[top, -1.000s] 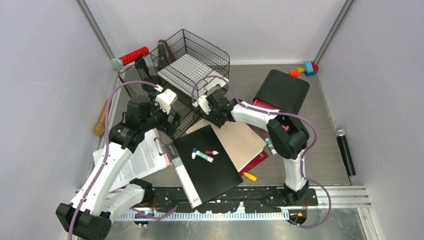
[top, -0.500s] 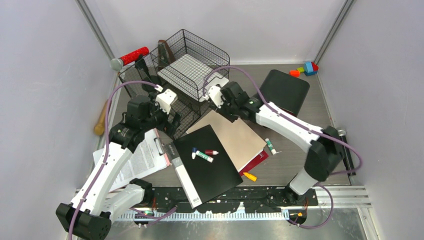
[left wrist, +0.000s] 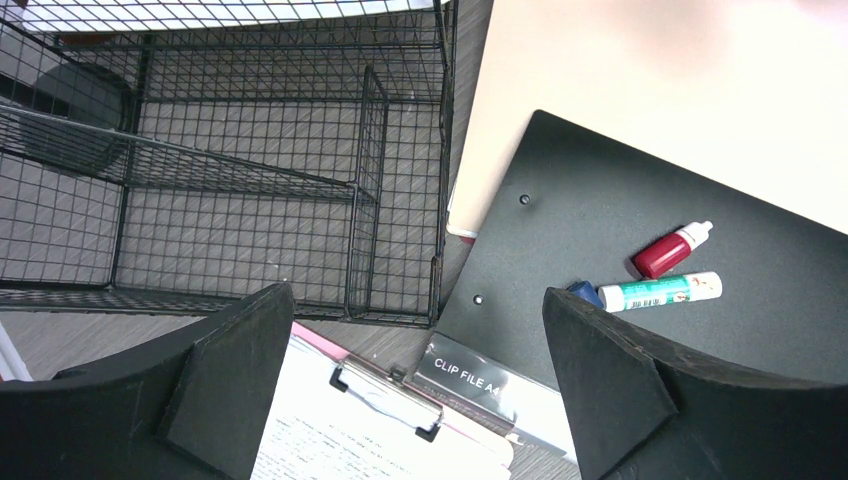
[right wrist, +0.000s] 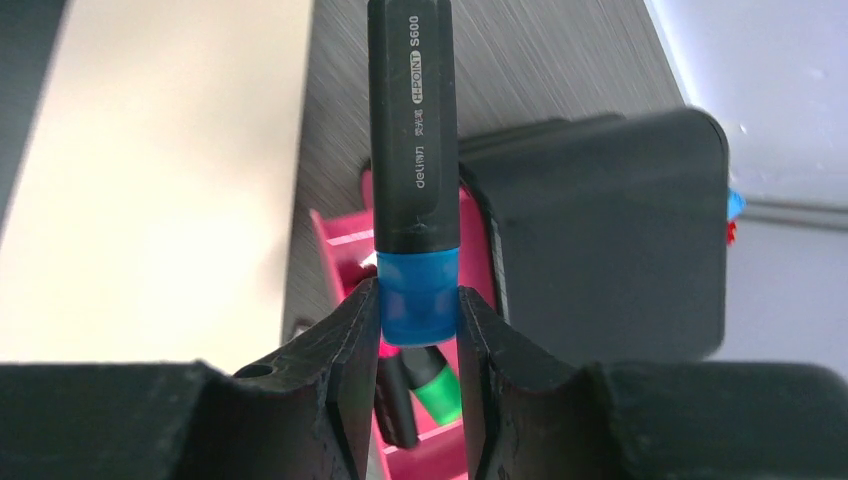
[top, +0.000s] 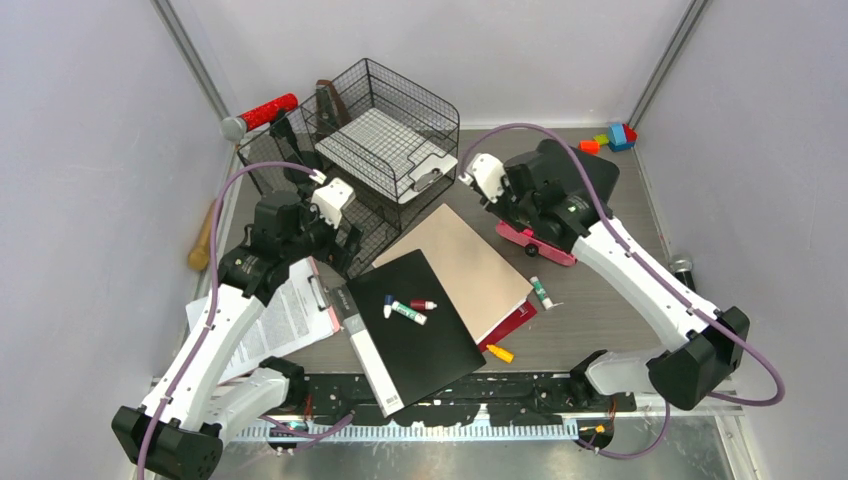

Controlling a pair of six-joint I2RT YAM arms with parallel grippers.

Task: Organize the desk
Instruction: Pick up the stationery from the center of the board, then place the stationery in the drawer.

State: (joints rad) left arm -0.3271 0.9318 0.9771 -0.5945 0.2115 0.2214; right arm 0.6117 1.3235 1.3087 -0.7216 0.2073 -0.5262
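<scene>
S600 highlighter (right wrist: 414,150) (blue cap), blk folder (left wrist: 620,210) w/ CLIP FILE

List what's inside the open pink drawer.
A green-capped marker and a dark pen lie inside the pink drawer; the rest is hidden by the right gripper and its blue-capped highlighter.

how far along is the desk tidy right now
Early on. Done: a green marker lies in the open pink drawer. In hand: the right gripper is shut on a blue-capped highlighter above that drawer. To do: the pens on the black folder, the yellow marker and the clipboard lie unsorted on the desk; the left gripper hangs open.
</scene>
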